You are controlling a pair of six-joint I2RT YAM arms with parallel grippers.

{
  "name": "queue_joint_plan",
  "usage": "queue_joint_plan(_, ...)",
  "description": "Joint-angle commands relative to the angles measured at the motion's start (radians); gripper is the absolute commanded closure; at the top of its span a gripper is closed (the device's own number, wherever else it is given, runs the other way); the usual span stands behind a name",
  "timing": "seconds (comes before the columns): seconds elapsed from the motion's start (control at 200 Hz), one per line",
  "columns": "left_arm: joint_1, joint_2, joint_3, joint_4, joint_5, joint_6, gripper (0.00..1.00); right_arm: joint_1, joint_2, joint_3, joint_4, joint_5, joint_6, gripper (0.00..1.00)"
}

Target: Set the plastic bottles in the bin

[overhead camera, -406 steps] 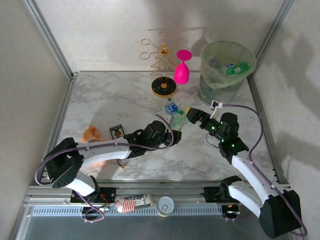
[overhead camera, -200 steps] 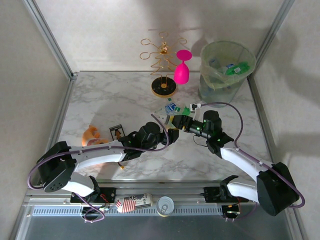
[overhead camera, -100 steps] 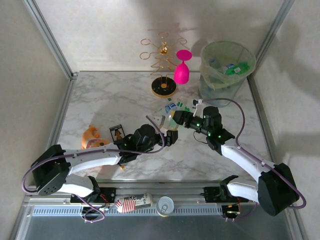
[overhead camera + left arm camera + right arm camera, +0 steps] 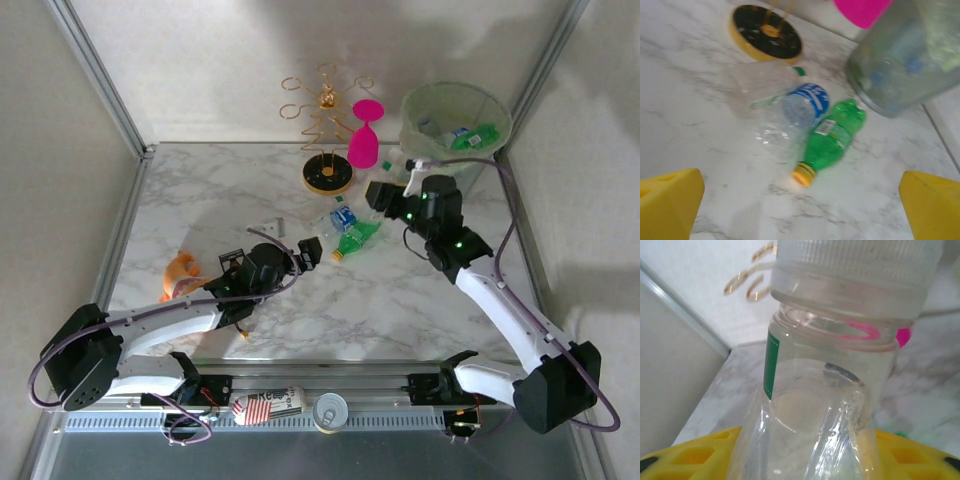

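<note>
The marble table [image 4: 200,200] carries everything. The bin [image 4: 490,150], grey-green with a pale green bag folded over its rim, stands at the table's far right corner. Several bottles [image 4: 465,135] lie inside the bin, with blue and green labels showing through the opening.

The right arm reaches up toward the bin from the near edge, and the right gripper [image 4: 384,195] hangs just left of the bin's wall. Its yellow fingers [image 4: 690,457] are drawn in narrow on a white-capped clear bottle [image 4: 815,400] with a green strip of label, the cap end pointing away from the wrist camera. The left arm lies well left of the bin and closer to the bases. The left gripper [image 4: 800,210] is spread wide with nothing between its pads, and it faces toward the bin.

A gold wire rack [image 4: 325,110] on a round black base stands left of the bin. A pink wine glass [image 4: 363,135], foot up, is between the rack and the bin.

Three more bottles lie on the table, left of the bin and nearer the arm bases, close to the right gripper. One is a green bottle [image 4: 832,135] with an orange cap. Right against it, on the side away from the bin, is a crumpled blue-labelled bottle [image 4: 805,102], with a clear green-capped one beside it. Far from the bin, at the table's left side, sits a small orange object [image 4: 180,268].
</note>
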Motion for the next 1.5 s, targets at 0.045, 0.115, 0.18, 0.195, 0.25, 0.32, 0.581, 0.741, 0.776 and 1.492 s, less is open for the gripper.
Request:
queue_joint_plan(0.045, 0.039, -0.040, -0.043, -0.060, -0.071, -0.109, 0.00, -0.106, 0.008, 0.137, -0.040, 0.077, -0.082, 0.47)
queue_joint_plan(0.115, 0.052, -0.048, -0.058, -0.064, -0.066, -0.128, 0.01, -0.154, 0.025, 0.186, -0.030, 0.093, -0.087, 0.47)
queue_joint_plan(0.18, 0.061, -0.058, -0.072, -0.068, -0.063, -0.142, 0.00, -0.201, 0.043, 0.223, -0.009, 0.101, -0.086, 0.47)
queue_joint_plan(0.195, 0.062, -0.061, -0.075, -0.068, -0.062, -0.143, 0.00, -0.212, 0.049, 0.230, -0.003, 0.104, -0.083, 0.47)
queue_joint_plan(0.25, 0.066, -0.072, -0.085, -0.070, -0.061, -0.149, 0.00, -0.252, 0.067, 0.257, 0.019, 0.110, -0.072, 0.47)
queue_joint_plan(0.32, 0.071, -0.088, -0.099, -0.072, -0.062, -0.155, 0.00, -0.298, 0.099, 0.290, 0.047, 0.109, -0.047, 0.47)
queue_joint_plan(0.581, 0.086, -0.160, -0.144, -0.085, -0.070, -0.160, 0.00, -0.381, 0.254, 0.381, 0.143, 0.135, 0.063, 0.47)
queue_joint_plan(0.741, 0.090, -0.212, -0.170, -0.107, -0.073, -0.162, 0.00, -0.393, 0.373, 0.453, 0.150, 0.129, 0.098, 0.46)
queue_joint_plan(0.776, 0.090, -0.225, -0.179, -0.111, -0.075, -0.162, 0.00, -0.391, 0.402, 0.480, 0.134, 0.128, 0.100, 0.46)
queue_joint_plan(1.492, 0.112, -0.376, -0.246, -0.157, -0.112, -0.217, 0.00, -0.400, 0.610, 0.714, -0.057, 0.058, 0.055, 0.13)
